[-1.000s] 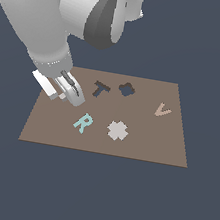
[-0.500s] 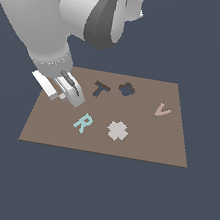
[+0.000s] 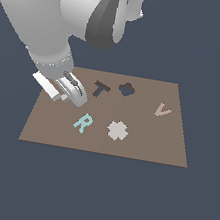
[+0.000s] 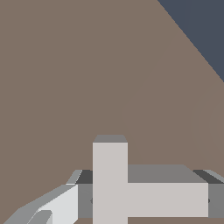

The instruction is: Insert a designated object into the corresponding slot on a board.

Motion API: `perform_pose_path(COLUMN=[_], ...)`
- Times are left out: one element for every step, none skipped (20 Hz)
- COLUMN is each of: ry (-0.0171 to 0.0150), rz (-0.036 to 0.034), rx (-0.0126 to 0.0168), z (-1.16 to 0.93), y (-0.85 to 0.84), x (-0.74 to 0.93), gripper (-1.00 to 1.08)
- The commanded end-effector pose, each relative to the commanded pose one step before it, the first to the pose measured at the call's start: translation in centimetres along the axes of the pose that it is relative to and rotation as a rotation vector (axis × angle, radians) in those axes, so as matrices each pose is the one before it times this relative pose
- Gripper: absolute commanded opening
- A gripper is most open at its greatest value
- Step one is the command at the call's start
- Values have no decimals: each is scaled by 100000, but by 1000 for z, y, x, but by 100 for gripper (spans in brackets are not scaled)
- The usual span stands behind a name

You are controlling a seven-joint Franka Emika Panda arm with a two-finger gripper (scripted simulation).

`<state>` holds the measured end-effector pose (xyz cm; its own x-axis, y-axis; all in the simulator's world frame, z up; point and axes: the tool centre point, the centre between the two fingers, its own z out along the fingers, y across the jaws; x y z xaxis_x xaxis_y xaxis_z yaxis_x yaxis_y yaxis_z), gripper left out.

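Observation:
The light grey T-shaped block (image 4: pixel 131 192) lies between my fingers in the wrist view, its crossbar by the left finger (image 4: pixel 57 205) and its stem reaching across to the right one. My gripper (image 4: pixel 142 199) looks shut on it. In the exterior view my gripper (image 3: pixel 76 96) is low over the brown board (image 3: pixel 176 148) near its far left corner, and the hand hides the block. The dark T-shaped slot (image 3: pixel 101 89) is a short way to the exterior view's right of my gripper and nothing is in it.
A dark scalloped cross-shaped recess (image 3: pixel 127 89) sits right of the T slot. A turquoise R (image 3: pixel 83 123) and a pale grey scalloped cross piece (image 3: pixel 117 130) lie nearer the board's front. A tan V (image 3: pixel 162 110) lies at the right.
Almost nothing has changed. My gripper stays low at the board's far left corner with only a very slight shift.

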<state>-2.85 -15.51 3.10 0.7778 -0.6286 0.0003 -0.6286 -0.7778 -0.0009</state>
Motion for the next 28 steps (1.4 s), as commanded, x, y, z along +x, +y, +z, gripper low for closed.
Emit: perform_pose_path(ry=[28,1,1,1,1,1,1,1,1,1,1,1,0,0,0,0,-1,-1,-1,-2,-2,-3,-3,-4,-4,-5,-6,-6], rz=[-4109,-2046,-2224,-2402,-2581,-2759,-2937,-3116,-3294,-3472,-3649,-3828,-4004,-4181,-4357,-4532,-4706,-4862,-4889,-4883,-4877,-4869,-4862,-4853,-4843,-4832,-4820,-4807], rx=[19,0,0,0,0,0,0,0,0,-1,-1,-1,-1,-1,-1,-1,-1,-1,-1,-1,-1,-1,-1,-1,-1,0,0,0], z=[-39,-12,-13,-14,-15,-16,-17,-18,-19,-20,-21,-22,-23,-24,-25,-26,-27,-28,-28,-27,-27,-27,-27,-26,-26,-26,-26,-25], y=[-306,-144,-156,-169,-182,-194,-207,-220,-233,-245,-258,-271,-284,-296,-309,-322,-335,-346,-349,-349,-348,-348,-348,-348,-348,-347,-347,-346], x=[-11,-7,-8,-9,-10,-11,-12,-13,-14,-15,-16,-17,-19,-20,-22,-23,-25,-26,-27,-28,-28,-29,-29,-30,-31,-32,-32,-33], gripper=[-100,-100,-100,-100,-100,-100,-100,-100,-100,-100,-100,-100,-100,-100,-100,-100,-100,-100,-100,-100,-100,-100,-100,-100,-100,-100,-100,-100])
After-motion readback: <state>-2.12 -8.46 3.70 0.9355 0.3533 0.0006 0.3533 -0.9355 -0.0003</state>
